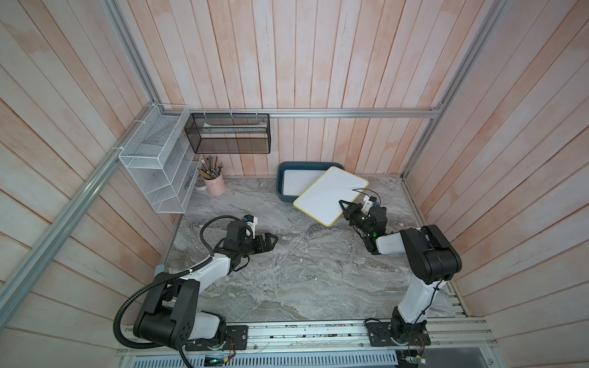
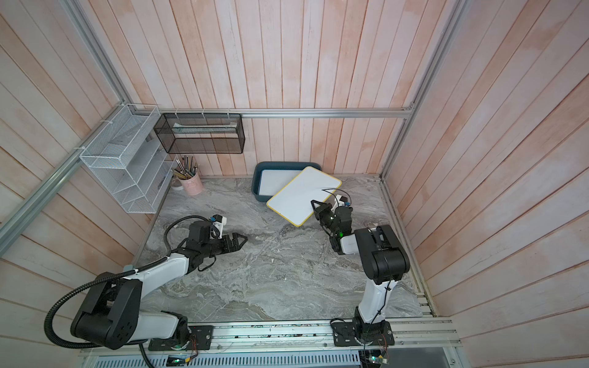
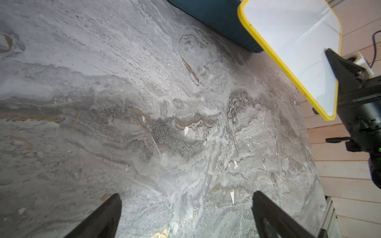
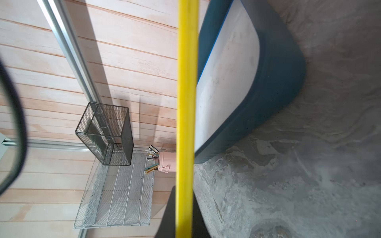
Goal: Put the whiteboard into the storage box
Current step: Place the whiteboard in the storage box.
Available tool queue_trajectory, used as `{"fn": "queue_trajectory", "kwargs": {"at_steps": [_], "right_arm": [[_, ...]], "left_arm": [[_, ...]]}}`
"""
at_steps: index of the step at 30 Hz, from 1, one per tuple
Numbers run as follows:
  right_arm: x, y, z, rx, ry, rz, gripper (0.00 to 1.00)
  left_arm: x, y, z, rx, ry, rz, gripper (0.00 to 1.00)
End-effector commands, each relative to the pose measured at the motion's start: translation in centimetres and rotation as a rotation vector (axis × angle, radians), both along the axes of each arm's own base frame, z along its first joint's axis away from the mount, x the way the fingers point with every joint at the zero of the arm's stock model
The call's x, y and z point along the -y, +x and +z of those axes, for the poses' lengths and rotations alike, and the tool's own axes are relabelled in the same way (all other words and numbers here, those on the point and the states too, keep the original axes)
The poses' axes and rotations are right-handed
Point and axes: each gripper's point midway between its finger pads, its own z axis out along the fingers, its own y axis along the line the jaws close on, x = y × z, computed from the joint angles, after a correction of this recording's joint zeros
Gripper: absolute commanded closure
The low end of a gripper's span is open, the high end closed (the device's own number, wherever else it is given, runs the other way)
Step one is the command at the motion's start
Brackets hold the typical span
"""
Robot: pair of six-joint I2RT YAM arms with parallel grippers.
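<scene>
Whiteboard (image 1: 330, 194), yellow-edged, raised, its far corner overlapping the storage box (image 1: 279, 184). It extends toward 10 o'clock from the right gripper (image 1: 344, 208), which is clamped tight on its edge. Left gripper (image 1: 274, 238), at the board's 8 o'clock, spread wide and empty.

A pink cup (image 1: 215, 186) holding pencils (image 1: 211, 167) is standing on the grey marble bench (image 1: 302, 270). A black mesh rack (image 1: 229, 135) and a white wire basket (image 1: 156, 169) are hanging above it.

Yellow-framed whiteboard (image 1: 331, 194) hangs tilted over a corner of the teal storage box (image 1: 285, 198).
</scene>
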Motion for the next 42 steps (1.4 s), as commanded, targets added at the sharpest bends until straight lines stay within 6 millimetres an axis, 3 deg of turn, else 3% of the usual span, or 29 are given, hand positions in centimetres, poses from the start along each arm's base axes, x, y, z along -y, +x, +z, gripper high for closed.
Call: {"fn": "queue_trajectory", "kwargs": {"at_steps": [1, 10, 19, 26, 42], "right_arm": [[-0.2, 1.3, 7.1, 0.239, 0.091, -0.054, 1.0], [-0.1, 2.9, 5.6, 0.232, 0.177, -0.179, 1.0], [-0.2, 3.3, 4.5, 0.235, 0.247, -0.3, 1.0], [-2.5, 4.0, 3.3, 0.215, 0.287, -0.328, 1.0], [-5.2, 2.7, 1.7, 0.153, 0.224, -0.627, 1.0]], "left_arm": [[-0.3, 0.0, 0.8, 0.028, 0.009, -0.015, 0.0], [-0.3, 0.3, 0.9, 0.026, 0.002, -0.02, 0.0], [0.1, 0.7, 1.4, 0.023, 0.001, -0.05, 0.0], [0.2, 0.7, 1.7, 0.034, -0.003, -0.056, 0.0], [0.6, -0.1, 2.2, 0.038, -0.071, -0.057, 0.0]]}}
